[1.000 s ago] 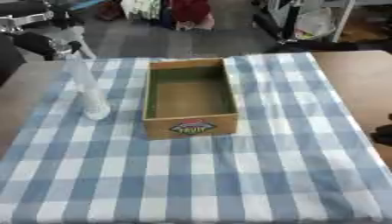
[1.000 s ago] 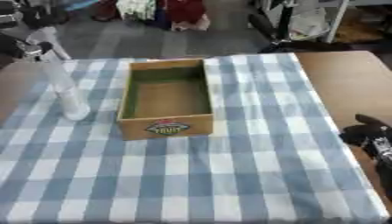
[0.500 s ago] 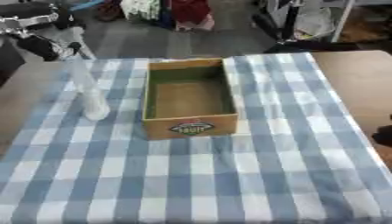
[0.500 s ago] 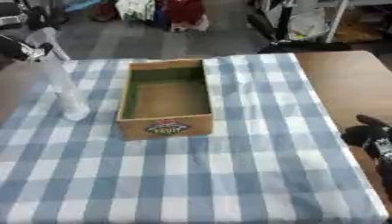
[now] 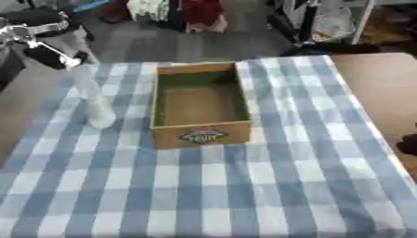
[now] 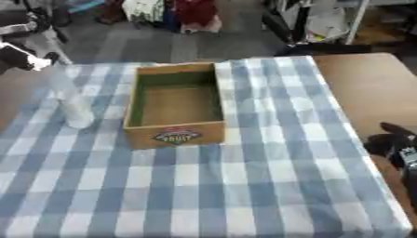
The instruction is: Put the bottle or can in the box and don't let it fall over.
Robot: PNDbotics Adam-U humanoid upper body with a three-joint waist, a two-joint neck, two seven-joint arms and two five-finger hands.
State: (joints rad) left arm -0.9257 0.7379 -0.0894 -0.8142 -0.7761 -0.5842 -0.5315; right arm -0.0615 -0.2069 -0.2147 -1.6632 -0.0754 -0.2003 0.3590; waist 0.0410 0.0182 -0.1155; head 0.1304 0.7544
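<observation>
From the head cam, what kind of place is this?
Probably a lab or workshop staged as a tabletop test: a checked tablecloth over a wooden table, a lone fruit box, and metal racks with clutter on the floor behind.

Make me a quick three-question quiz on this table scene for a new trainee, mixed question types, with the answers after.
1. True or false: the clear bottle already stands inside the box.
2. Which hand is up by the bottle's top? A) left hand B) right hand
3. Fill in: the bottle stands on the checked ____, beside the box on the robot's left.

Key
1. False: it stands upright outside the box, which holds nothing.
2. A; the right hand rests at the table's right edge.
3. cloth
</observation>
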